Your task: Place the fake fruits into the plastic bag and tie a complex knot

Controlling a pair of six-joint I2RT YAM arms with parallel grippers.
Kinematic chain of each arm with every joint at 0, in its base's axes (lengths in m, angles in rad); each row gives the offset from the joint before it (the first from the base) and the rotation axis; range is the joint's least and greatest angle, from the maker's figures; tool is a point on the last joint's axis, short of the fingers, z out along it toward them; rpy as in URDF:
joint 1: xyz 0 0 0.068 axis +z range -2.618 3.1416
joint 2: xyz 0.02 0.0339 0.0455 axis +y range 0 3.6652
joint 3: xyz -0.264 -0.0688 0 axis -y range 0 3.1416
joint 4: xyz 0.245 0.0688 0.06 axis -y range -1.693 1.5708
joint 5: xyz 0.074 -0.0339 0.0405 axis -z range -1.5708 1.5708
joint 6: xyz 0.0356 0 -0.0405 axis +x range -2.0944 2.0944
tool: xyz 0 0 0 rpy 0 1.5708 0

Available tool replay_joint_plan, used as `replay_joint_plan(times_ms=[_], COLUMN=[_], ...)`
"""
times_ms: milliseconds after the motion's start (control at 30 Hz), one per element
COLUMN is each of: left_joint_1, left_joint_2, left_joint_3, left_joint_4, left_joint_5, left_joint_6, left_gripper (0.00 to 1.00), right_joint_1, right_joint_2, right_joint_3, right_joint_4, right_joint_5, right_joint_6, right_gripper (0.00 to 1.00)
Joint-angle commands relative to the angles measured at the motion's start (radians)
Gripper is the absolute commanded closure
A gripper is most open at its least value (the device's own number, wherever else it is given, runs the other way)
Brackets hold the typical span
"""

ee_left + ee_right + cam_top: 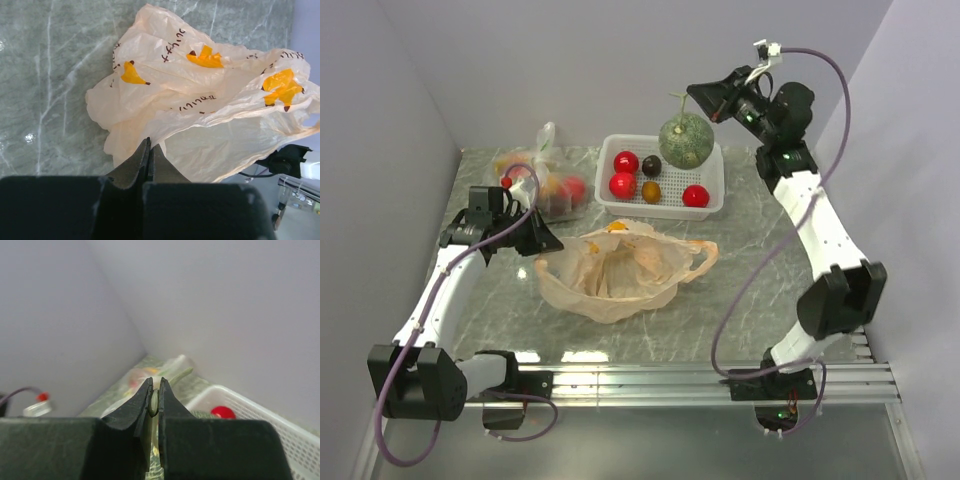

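Observation:
My right gripper (695, 92) (155, 382) is shut on the stem of the green netted melon (685, 140), which hangs over the back right of the white basket (665, 209). Three red balls (626, 161), (622, 184), (695, 196), a dark maroon fruit (651, 165) and an orange-brown one (651, 191) lie in the basket. The peach-orange plastic bag (620, 275) (210, 100) lies crumpled in front of the basket, mouth up. My left gripper (552, 245) (150, 142) is shut at the bag's left rim, pinching the film.
A clear bag of mixed fruits (555, 185) lies at the back left, beside the basket. Walls close in on the left, back and right. A metal rail (700, 378) runs along the near edge between the arm bases.

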Motion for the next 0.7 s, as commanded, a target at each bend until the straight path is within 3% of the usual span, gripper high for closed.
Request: replay_joint_plan(times_ms=[0, 267, 400, 667], left_joint_1=[0.004, 0.003, 0.003, 0.003], left_joint_2=[-0.001, 0.03, 0.026, 0.024], left_joint_3=[0.042, 0.073, 0.075, 0.07], left_joint_4=[0.022, 0.009, 0.001, 0.007], left_joint_5=[0.057, 0.151, 0.18, 0.238], left_joint_6=[-0.017, -0.014, -0.008, -0.012], left_gripper=[1.0, 1.0, 1.0, 1.0], right_joint_1=[0.046, 0.216, 0.37, 0.487], right_joint_2=[-0.136, -0.344, -0.423, -0.397], right_joint_3=[-0.032, -0.17, -0.276, -0.411], right_joint_4=[0.027, -0.08, -0.151, -0.115], right_joint_5=[-0.158, -0.244, -0.254, -0.234], right_joint_6=[-0.088, -0.309, -0.495, -0.632], right_gripper=[1.0, 1.0, 1.0, 1.0])
